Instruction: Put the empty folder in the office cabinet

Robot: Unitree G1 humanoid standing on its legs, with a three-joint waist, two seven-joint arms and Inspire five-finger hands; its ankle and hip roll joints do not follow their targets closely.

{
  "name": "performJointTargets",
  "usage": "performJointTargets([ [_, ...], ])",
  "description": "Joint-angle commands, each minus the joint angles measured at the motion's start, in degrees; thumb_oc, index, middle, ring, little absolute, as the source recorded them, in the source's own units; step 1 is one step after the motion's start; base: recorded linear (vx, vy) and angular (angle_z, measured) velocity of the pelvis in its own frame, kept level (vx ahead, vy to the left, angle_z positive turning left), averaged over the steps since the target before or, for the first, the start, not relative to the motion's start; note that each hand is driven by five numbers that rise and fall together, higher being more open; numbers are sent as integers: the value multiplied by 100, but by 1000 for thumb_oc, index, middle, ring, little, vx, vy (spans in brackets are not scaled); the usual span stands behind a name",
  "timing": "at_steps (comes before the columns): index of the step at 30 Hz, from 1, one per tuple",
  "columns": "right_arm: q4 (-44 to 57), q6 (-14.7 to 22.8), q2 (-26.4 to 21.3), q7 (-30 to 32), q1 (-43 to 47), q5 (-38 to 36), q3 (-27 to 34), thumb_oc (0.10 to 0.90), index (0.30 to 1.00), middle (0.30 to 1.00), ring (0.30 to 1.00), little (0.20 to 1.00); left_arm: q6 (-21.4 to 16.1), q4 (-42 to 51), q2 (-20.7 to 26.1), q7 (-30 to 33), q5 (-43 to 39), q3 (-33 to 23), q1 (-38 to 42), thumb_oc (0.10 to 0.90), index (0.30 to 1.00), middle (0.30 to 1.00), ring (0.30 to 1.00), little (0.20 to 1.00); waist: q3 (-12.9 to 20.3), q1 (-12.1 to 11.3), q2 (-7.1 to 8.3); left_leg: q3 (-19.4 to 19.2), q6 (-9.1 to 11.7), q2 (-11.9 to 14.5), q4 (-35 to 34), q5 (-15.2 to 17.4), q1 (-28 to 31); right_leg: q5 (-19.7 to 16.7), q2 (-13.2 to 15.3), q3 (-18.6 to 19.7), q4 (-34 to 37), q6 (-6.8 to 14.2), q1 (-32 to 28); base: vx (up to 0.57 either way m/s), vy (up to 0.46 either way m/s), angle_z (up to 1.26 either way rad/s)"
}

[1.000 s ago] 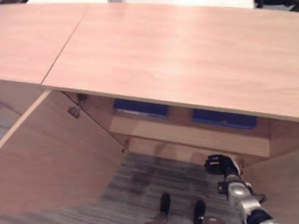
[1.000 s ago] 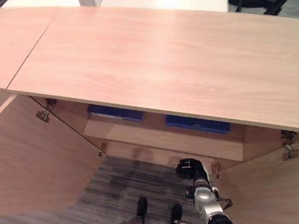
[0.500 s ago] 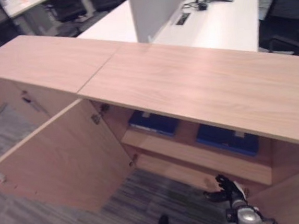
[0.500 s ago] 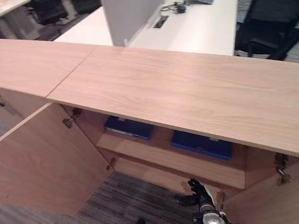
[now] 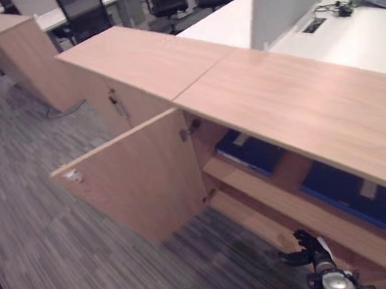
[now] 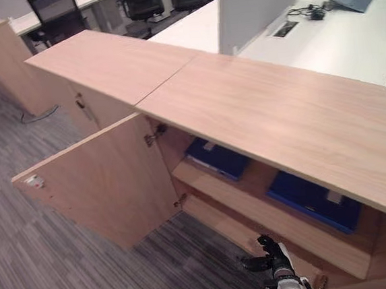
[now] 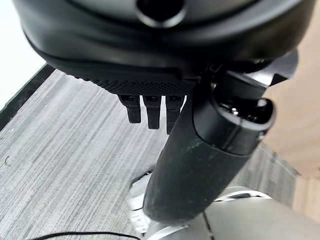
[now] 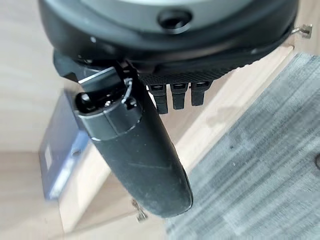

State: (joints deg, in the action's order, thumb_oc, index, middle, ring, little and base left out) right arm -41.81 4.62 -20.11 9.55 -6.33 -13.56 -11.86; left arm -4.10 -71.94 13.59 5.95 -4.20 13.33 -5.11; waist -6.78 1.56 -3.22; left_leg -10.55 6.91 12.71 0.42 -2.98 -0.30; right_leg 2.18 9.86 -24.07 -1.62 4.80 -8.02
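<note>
The office cabinet (image 5: 298,108) stands with its left door (image 5: 142,176) swung wide. Two blue folders lie flat on its upper shelf, one at the left (image 5: 248,152) and one at the right (image 5: 345,188); the left one also shows in the right wrist view (image 8: 60,145). My right hand (image 5: 309,246) hangs low in front of the lower shelf, open and holding nothing. Its fingers (image 8: 172,95) point toward the shelf edge. My left hand (image 7: 150,107) is open over the carpet, with nothing in it.
A shut cabinet (image 5: 125,62) adjoins the open one on the left, and another (image 5: 16,52) stands farther off. Behind are a white desk (image 5: 365,28) with a divider panel (image 5: 288,1) and black office chairs (image 5: 83,9). Grey striped carpet (image 5: 67,250) lies before the open door.
The camera has risen and turned left, so the whole picture has shifted. My right hand stays low before the lower shelf, its fingers more spread than a second ago.
</note>
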Motion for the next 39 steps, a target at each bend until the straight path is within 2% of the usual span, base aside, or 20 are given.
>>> performJointTargets([
  [1, 397, 372, 25, 31, 595, 79, 154, 800, 900, 900, 900, 900, -479, 356, -415, -146, -304, -7, 608, 800, 900, 900, 900, 900, -47, -102, 117, 153, 318, 281, -314, -147, 194, 204, -24, 729, 86, 210, 349, 59, 191, 72],
  [6, 201, 338, 124, 74, 795, 83, 206, 800, 900, 900, 900, 900, -434, 313, -331, -201, -84, 119, 645, 800, 900, 900, 900, 900, -21, -273, 238, 420, 156, -94, -374, 46, 150, 158, 245, 713, -106, 372, 310, 82, 229, 53],
  [10, 94, 279, 314, 27, 994, 276, 56, 800, 900, 900, 900, 900, -436, 363, -157, -223, 34, 126, 753, 800, 900, 900, 900, 900, -40, -477, 473, 502, -184, -526, -349, 362, 189, 35, 715, 717, -663, 650, 454, 74, 263, 14],
  [13, 63, 250, 374, -20, 1020, 345, -4, 800, 900, 900, 900, 900, -436, 391, -79, -225, 59, 99, 773, 800, 900, 900, 900, 900, -42, -520, 537, 510, -316, -666, -364, 449, 238, -110, 881, 785, -1014, 753, 608, 55, 195, 7],
  [14, 52, 223, 442, -21, 1039, 424, -69, 800, 900, 900, 900, 900, -425, 477, -10, -222, 53, 85, 776, 800, 900, 900, 900, 900, -125, -528, 616, 540, -437, -825, -404, 501, 319, -685, 1088, 925, -1537, 874, 862, -2, 222, 9],
  [15, 59, 225, 470, -16, 1097, 423, -109, 800, 900, 900, 900, 900, -429, 540, 21, -206, 30, 78, 796, 800, 900, 900, 900, 900, -207, -529, 600, 547, -491, -844, -421, 512, 349, -965, 1119, 1040, -1849, 935, 1090, -11, 272, 22],
  [16, 69, 233, 505, -28, 1127, 416, -132, 800, 900, 900, 900, 900, -435, 578, 47, -195, 5, 51, 811, 800, 900, 900, 900, 900, -258, -524, 554, 563, -528, -821, -433, 513, 358, -1016, 1077, 1082, -2040, 951, 1223, 4, 232, 19],
  [17, 97, 264, 522, -32, 1097, 477, -180, 800, 900, 900, 900, 900, -465, 647, 127, -164, -20, 13, 827, 800, 900, 900, 900, 900, -293, -506, 457, 610, -588, -832, -496, 548, 401, -755, 801, 1220, -2187, 901, 1440, 78, 201, 15],
  [19, 122, 262, 493, -23, 1072, 441, -218, 800, 900, 900, 900, 900, -504, 740, 110, -154, -123, 53, 874, 800, 900, 900, 900, 900, -346, -398, 437, 755, -617, -935, -515, 594, 484, -67, 182, 1450, -1831, 666, 1490, 116, 121, 2],
  [20, 122, 262, 493, -23, 1075, 441, -217, 800, 900, 900, 900, 900, -503, 740, 109, -154, -123, 52, 876, 800, 900, 900, 900, 900, -338, -398, 429, 756, -614, -924, -520, 578, 471, -94, 169, 1444, -1802, 660, 1492, 105, 51, 18],
  [21, 149, 274, 441, 6, 1071, 429, -249, 800, 900, 900, 900, 900, -522, 761, 105, -104, -129, 46, 949, 800, 900, 900, 900, 900, -360, -363, 469, 822, -618, -1028, -505, 592, 454, 22, -46, 1506, -1392, 569, 1465, 70, 18, 29],
  [22, 182, 299, 434, 13, 1052, 476, -269, 800, 900, 900, 900, 900, -547, 787, 87, -119, -152, 87, 969, 800, 900, 900, 900, 900, -356, -400, 508, 876, -600, -1128, -500, 613, 441, 53, -6, 1307, -874, 524, 1239, 58, -12, 33],
  [23, 99, 314, 421, 36, 1019, 557, -314, 800, 900, 900, 900, 900, -589, 845, -21, -78, -213, 97, 989, 800, 900, 900, 900, 900, -314, -412, 534, 876, -580, -1190, -514, 619, 378, -8, -73, 1352, -509, 459, 1120, 14, -40, 30],
  [24, 51, 303, 388, 27, 1004, 587, -305, 800, 900, 900, 900, 900, -602, 891, -32, -63, -319, 79, 982, 800, 900, 900, 900, 900, -289, -395, 522, 885, -578, -1195, -511, 609, 344, -16, -145, 1549, -405, 442, 1109, 2, -38, 39],
  [33, 52, 281, 218, -31, 729, 881, -244, 800, 900, 900, 900, 900, -714, 1351, -126, -191, -720, -90, 718, 800, 900, 900, 900, 900, -38, -420, 481, 863, -516, -1166, -542, 688, 519, -309, -83, 1499, 497, 445, 478, 73, -24, 7],
  [34, 76, 298, 75, -188, 686, 857, -196, 800, 900, 900, 900, 900, -506, 992, 329, -816, -931, -412, 746, 800, 900, 900, 900, 900, 17, -398, 443, 846, -494, -1153, -542, 691, 556, -311, -81, 1532, 552, 458, 425, 69, 18, 0],
  [35, 166, 326, 115, -147, 610, 872, -155, 800, 900, 900, 900, 900, -709, 1308, 250, -595, -1149, -412, 782, 800, 900, 900, 900, 900, 28, -382, 448, 837, -486, -1147, -542, 710, 594, -311, -72, 1527, 562, 454, 379, 101, 15, -11],
  [37, 228, 333, 109, -196, 530, 944, -159, 800, 900, 900, 900, 900, -787, 1745, 271, -485, -1346, -617, 778, 800, 900, 900, 900, 900, 56, -360, 450, 856, -474, -1130, -542, 766, 708, -287, -71, 1538, 588, 446, 282, 109, 15, -16],
  [38, 333, 419, 12, -320, 487, 961, -171, 800, 900, 900, 900, 900, -806, 1478, 811, -418, -1544, -1057, 1250, 800, 900, 900, 900, 900, 151, -259, 431, 792, -445, -1103, -542, 823, 822, -272, -84, 1614, 602, 452, 205, 123, 32, -9],
  [39, 383, 424, 10, -332, 442, 973, -195, 800, 900, 900, 900, 900, -856, 1656, 863, -366, -1652, -1114, 1338, 800, 900, 900, 900, 900, 157, -232, 431, 771, -442, -1094, -542, 844, 855, -266, -87, 1632, 595, 454, 193, 129, 31, -7],
])
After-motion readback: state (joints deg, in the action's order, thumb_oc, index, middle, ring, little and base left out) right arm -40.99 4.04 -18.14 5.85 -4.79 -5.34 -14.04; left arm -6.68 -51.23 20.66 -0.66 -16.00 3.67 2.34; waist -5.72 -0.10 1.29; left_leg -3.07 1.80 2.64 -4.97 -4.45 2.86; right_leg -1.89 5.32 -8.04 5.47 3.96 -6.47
